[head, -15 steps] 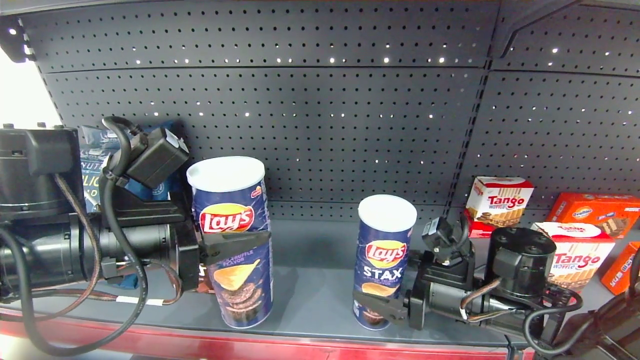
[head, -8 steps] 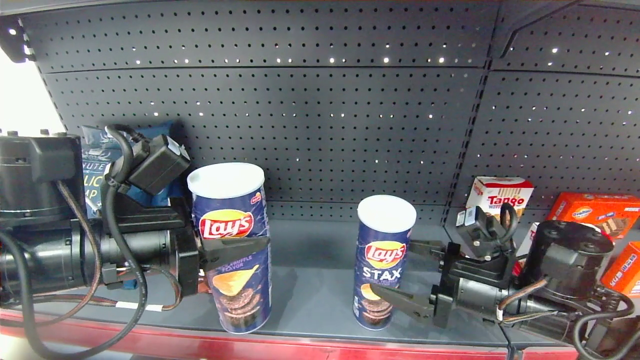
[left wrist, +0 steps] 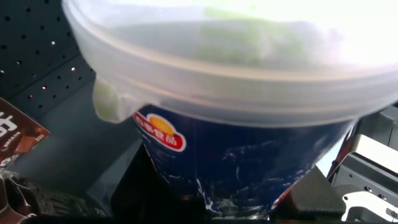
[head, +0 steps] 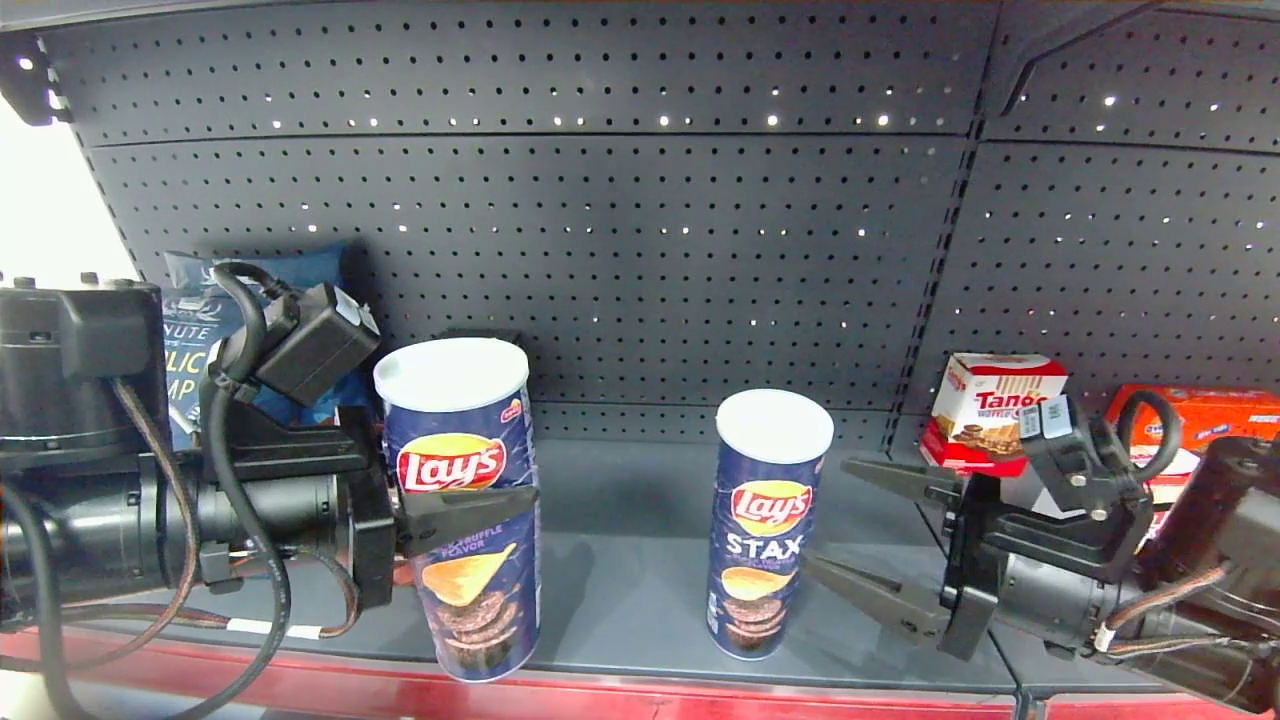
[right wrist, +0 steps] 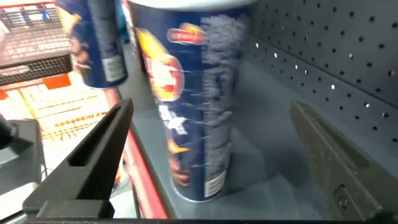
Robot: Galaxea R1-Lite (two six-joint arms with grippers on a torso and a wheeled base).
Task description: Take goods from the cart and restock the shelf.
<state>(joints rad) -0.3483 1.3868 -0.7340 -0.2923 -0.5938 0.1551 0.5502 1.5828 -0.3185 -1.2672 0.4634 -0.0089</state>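
A: 2 chip cans, so where exactly?
B: The held can [head: 455, 400] is upright in the left gripper [head: 478, 440], clamped at mid-height, at the front edge of the shelf [head: 620, 560]. The standing can [head: 768, 530] is near the front edge too.
A: And the right gripper [head: 830, 515]?
B: Spread wide, empty, just beside the standing can, not touching.

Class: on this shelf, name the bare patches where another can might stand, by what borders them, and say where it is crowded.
Bare shelf lies between the left can and the right can, and behind both, to the pegboard. Crowded: the right end, with the open right gripper beside the right can and the wafer boxes; the left end, with the blue bag.
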